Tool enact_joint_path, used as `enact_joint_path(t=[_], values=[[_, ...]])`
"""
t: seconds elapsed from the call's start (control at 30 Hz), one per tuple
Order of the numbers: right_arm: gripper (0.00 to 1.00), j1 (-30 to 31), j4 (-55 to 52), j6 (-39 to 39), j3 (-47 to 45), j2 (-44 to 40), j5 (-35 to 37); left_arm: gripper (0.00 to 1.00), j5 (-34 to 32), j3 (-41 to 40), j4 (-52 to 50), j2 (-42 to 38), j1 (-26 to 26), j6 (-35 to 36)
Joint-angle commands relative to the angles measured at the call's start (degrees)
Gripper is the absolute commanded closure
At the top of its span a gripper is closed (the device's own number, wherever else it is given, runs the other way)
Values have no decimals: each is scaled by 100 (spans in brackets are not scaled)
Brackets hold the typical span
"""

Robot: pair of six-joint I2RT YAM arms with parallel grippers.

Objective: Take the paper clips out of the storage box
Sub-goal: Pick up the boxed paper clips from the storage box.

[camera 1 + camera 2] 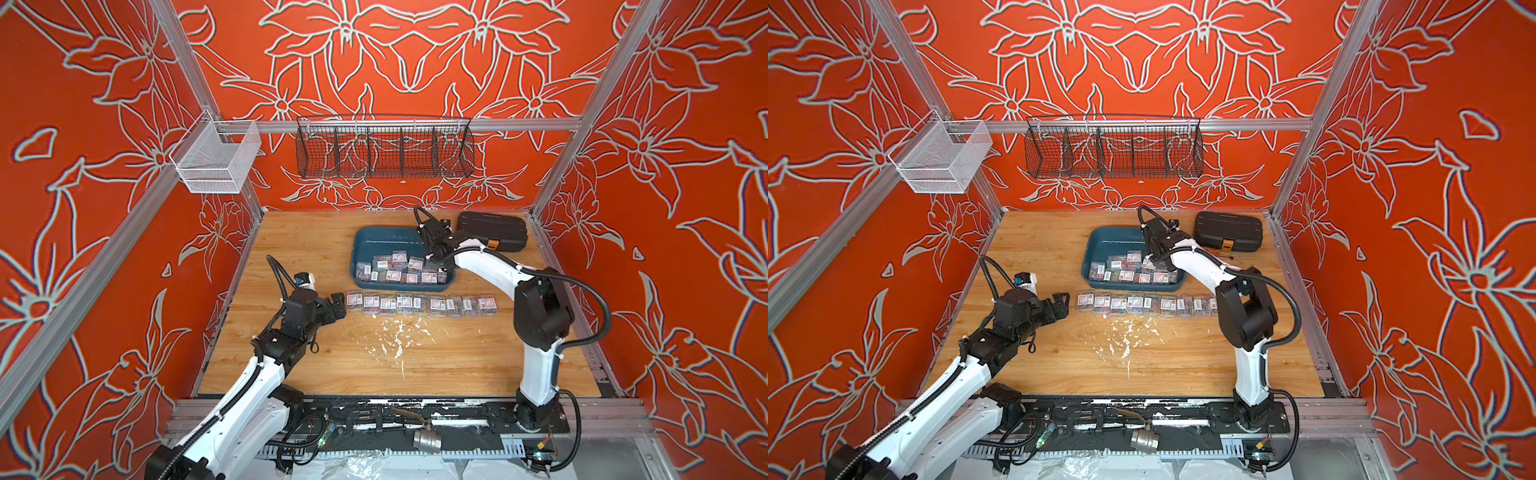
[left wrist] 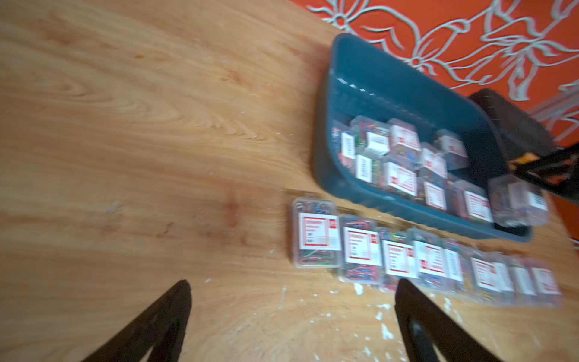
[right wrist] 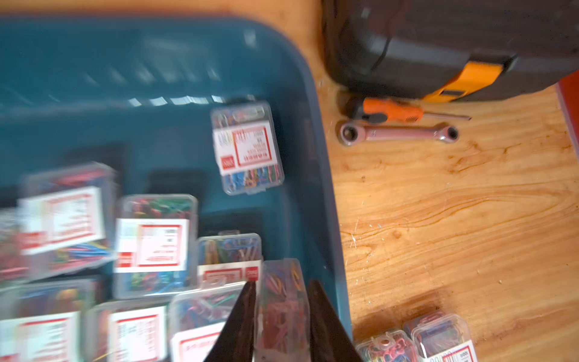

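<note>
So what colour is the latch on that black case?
The latch is orange, clearest in the right wrist view.

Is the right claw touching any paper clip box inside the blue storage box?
Touching. The right wrist view shows the right claw shut on an edge-up paper clip box, both fingers flat against its sides, by the storage box wall.

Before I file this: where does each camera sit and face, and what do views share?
Top views: high in front, looking down toward the back wall; left arm and right arm show.
Left wrist: low over the table, facing the storage box and paper clips row; left gripper open.
Right wrist: above the storage box, looking down; right gripper shut on one clip box.
Shared: every view shows the storage box and black case.
</note>
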Motion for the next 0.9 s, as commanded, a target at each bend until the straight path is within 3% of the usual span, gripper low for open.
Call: enact_joint_path(t=[0.0, 0.23, 0.47, 0.57, 0.7, 0.87], values=[[84, 83, 192, 340, -196, -434, -65, 1, 1254, 286, 527, -16, -80, 178], [84, 254, 816, 651, -935, -1343, -342, 1, 1418, 629, 1646, 804, -1282, 684], [84, 465, 922, 802, -1193, -1822, -418, 4, 1195, 1686, 2114, 2728, -2115, 998], [84, 492, 1087, 909, -1408, -2017, -523, 7, 742, 2115, 2262, 3413, -2485, 1225], [84, 501, 1151, 1026, -1491, -2141, -638, 9, -138, 2039, 3147, 3873, -2946, 1532], [84, 505, 1241, 1235, -1593, -2230, -911, 11, -319, 1785, 4237, 4241, -3167, 1827]])
